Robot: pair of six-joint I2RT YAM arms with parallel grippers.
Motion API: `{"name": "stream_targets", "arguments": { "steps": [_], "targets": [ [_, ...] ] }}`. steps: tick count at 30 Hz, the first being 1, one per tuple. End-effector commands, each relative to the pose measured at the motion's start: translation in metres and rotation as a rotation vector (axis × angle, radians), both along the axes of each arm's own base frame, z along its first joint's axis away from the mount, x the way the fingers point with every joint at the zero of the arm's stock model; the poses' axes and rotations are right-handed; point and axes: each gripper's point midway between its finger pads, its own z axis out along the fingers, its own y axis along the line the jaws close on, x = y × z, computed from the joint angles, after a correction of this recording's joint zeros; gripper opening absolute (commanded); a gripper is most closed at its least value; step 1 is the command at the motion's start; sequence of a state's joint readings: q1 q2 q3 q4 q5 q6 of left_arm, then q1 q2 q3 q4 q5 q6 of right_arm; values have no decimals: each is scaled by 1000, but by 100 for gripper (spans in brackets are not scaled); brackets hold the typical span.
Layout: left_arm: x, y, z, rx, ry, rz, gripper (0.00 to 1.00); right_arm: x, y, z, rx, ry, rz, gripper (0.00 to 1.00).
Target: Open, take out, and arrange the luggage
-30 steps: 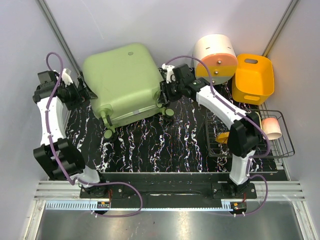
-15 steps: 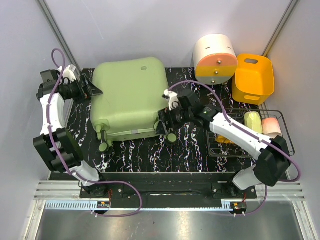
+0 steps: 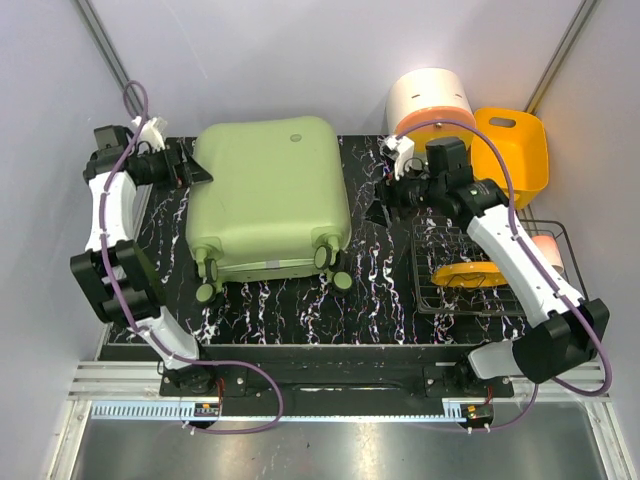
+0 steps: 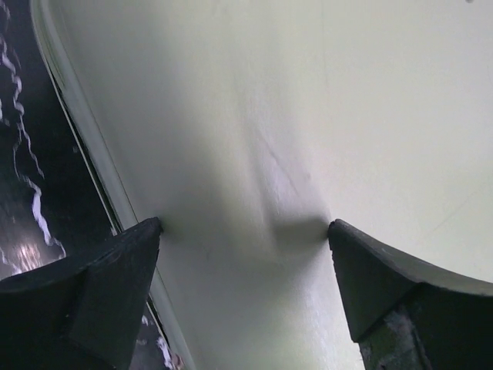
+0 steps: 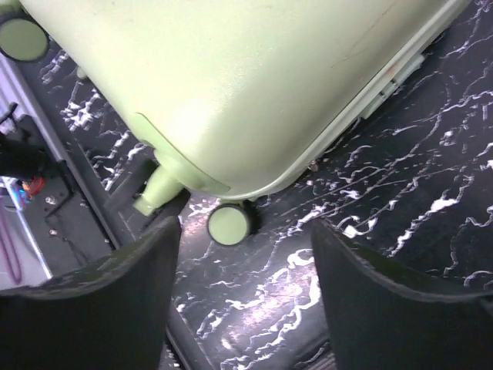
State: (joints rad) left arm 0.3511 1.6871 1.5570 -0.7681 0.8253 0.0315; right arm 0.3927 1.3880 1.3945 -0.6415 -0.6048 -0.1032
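The luggage (image 3: 270, 195), a pale green hard-shell case, lies flat and closed mid-table with its wheels (image 3: 330, 262) toward the near edge. My left gripper (image 3: 195, 170) is open at its far left corner. In the left wrist view both fingertips (image 4: 131, 254) rest against the green shell (image 4: 293, 116), which fills the frame. My right gripper (image 3: 385, 195) hangs open to the right of the case, apart from it. The right wrist view looks past the wide jaws (image 5: 243, 285) at the luggage (image 5: 231, 85) and several wheels (image 5: 229, 225), with bare marbled table between the fingers.
A cream-and-orange cylindrical box (image 3: 430, 112) and an orange bin (image 3: 510, 155) stand at the back right. A wire basket (image 3: 500, 290) at the right edge holds an orange-yellow item (image 3: 465, 273) and a pink one (image 3: 548, 250). Grey walls close in on both sides.
The luggage slid right and toward the near edge and turned square to the table. My right gripper opened, left the wheel corner and drew back right. My left gripper followed the case's corner.
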Motion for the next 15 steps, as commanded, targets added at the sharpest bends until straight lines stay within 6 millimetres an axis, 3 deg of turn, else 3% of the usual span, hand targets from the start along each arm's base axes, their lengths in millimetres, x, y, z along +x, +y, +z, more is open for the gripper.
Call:
{"name": "stream_targets", "arguments": {
  "steps": [1, 3, 4, 6, 7, 9, 10, 12, 14, 15],
  "targets": [
    [17, -82, -9, -112, 14, -287, 89, 7, -12, -15, -111, -144, 77, 68],
    [29, -90, -21, -131, 46, -315, 86, 4, -10, -28, -116, -132, 117, 62],
    [39, -91, -8, -114, 8, -323, 84, 5, -8, -30, -109, -134, 128, 59],
    [50, -89, -8, -104, 12, -319, 84, 1, -3, -45, -92, -104, 159, 51],
    [59, -85, 9, -82, -33, -311, 83, 3, -1, -48, -85, -110, 166, 49],
    [59, -74, 22, -22, -55, -295, 83, 1, 1, -64, -80, -88, 185, 46],
    [62, -68, 42, 25, -103, -279, 84, 3, 4, -67, -72, -104, 195, 44],
    [49, -51, 69, 113, -146, -233, 90, 1, 12, -80, -68, -110, 223, 44],
    [33, -36, 79, 161, -157, -194, 94, -4, 20, -90, -73, -108, 248, 43],
    [15, -30, 96, 211, -190, -170, 97, -6, 25, -94, -73, -104, 259, 43]
  ]
}}
